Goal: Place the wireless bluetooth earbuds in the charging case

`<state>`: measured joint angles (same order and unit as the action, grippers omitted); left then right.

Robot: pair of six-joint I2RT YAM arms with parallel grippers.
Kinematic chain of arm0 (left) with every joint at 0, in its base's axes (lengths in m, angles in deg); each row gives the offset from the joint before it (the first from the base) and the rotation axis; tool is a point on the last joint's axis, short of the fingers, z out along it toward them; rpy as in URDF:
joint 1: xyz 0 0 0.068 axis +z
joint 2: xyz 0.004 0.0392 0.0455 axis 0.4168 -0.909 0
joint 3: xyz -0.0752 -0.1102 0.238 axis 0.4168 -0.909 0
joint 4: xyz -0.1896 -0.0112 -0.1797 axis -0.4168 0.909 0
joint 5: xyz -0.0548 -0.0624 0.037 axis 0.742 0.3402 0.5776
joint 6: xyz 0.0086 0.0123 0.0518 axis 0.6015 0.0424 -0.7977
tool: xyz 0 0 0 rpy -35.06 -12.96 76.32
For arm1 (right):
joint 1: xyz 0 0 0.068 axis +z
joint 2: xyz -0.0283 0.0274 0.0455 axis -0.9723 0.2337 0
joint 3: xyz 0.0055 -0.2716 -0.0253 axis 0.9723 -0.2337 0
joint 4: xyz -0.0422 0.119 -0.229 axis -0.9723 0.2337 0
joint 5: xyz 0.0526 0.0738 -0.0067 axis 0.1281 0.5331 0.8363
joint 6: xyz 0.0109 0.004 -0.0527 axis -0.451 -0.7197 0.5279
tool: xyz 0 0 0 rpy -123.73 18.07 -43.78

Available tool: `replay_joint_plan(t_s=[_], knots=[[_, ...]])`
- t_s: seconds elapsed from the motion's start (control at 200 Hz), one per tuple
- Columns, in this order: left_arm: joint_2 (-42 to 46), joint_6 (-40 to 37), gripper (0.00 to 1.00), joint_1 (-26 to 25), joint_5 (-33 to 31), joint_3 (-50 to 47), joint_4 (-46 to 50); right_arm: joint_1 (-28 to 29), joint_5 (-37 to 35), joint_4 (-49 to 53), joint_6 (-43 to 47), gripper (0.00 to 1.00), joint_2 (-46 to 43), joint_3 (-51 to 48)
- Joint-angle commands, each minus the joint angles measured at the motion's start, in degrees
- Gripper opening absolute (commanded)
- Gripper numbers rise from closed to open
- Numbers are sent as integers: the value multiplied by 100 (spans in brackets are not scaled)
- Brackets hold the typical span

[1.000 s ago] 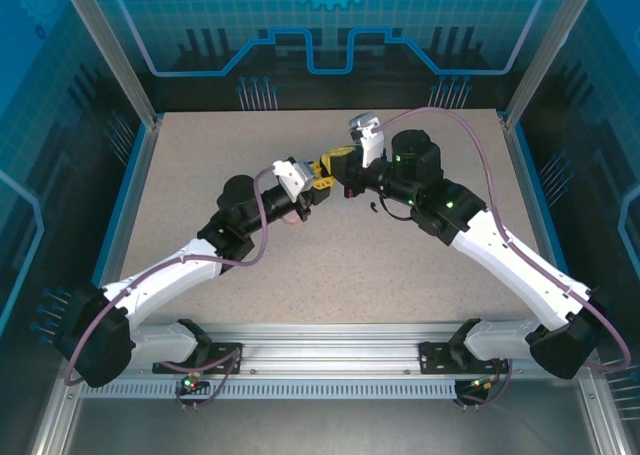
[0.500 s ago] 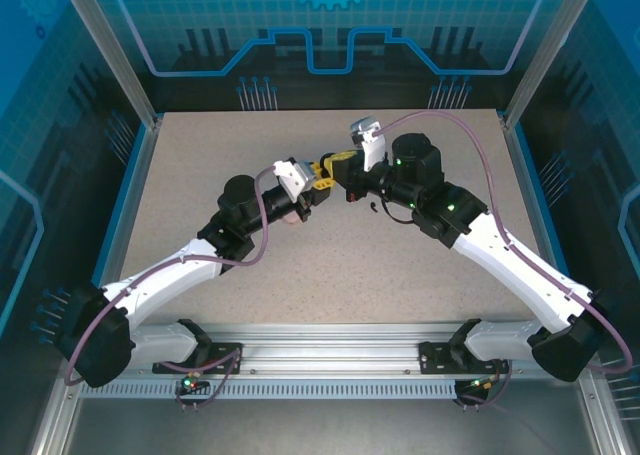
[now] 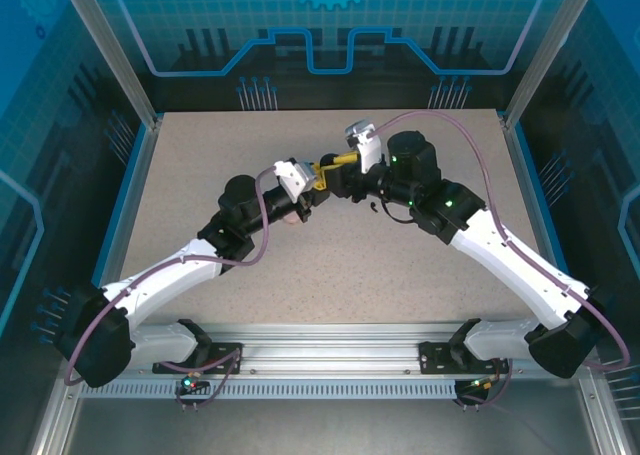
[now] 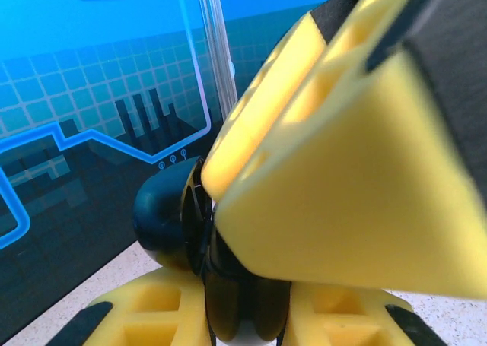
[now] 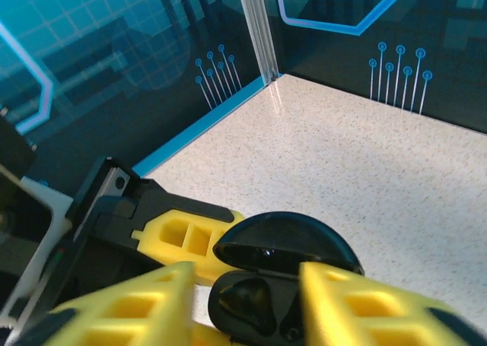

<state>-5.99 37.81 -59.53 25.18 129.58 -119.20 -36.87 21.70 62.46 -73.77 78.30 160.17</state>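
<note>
- Risk: the right claw (image 5: 247,308), jaws parted and holding nothing, could knock the open case (image 5: 283,246) if it moves, twisting it in its grip
- The left claw (image 3: 316,185) is clenched on the black case, near the middle of the table (image 3: 200,195)
- The case sits just beyond the right claw's fingertips; any earbud inside is too dark to tell

A speckled beige tabletop (image 3: 330,275) is seen across the middle of the frame, bordered in blue at its sides. It is enclosed by translucent blue panels (image 3: 330,35) printed with grid and circuit patterns, which are framed by slanted aluminium posts (image 3: 106,47) at the upper left and right. An aluminium rail (image 3: 330,360) is laid along the bottom.
</note>
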Motion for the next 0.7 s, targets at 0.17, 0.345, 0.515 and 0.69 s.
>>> replay_joint_plan(t_s=[0.17, 0.345, 0.515, 0.69], knots=[[175, -4, 0, -18, -138, 116, -276, -979, 34, 369, -1012, 64, -489, 740], [257, 3, 0, -19, -210, 47, -278, -1802, -263, 1354, -1613, 66, -211, 926], [336, -14, 0, -22, -273, 37, -211, -1984, -589, 2353, -1472, 63, 1077, 1105], [461, -37, 0, -18, -291, 10, -154, -1923, -866, 2718, -1322, 55, 2571, 1281]])
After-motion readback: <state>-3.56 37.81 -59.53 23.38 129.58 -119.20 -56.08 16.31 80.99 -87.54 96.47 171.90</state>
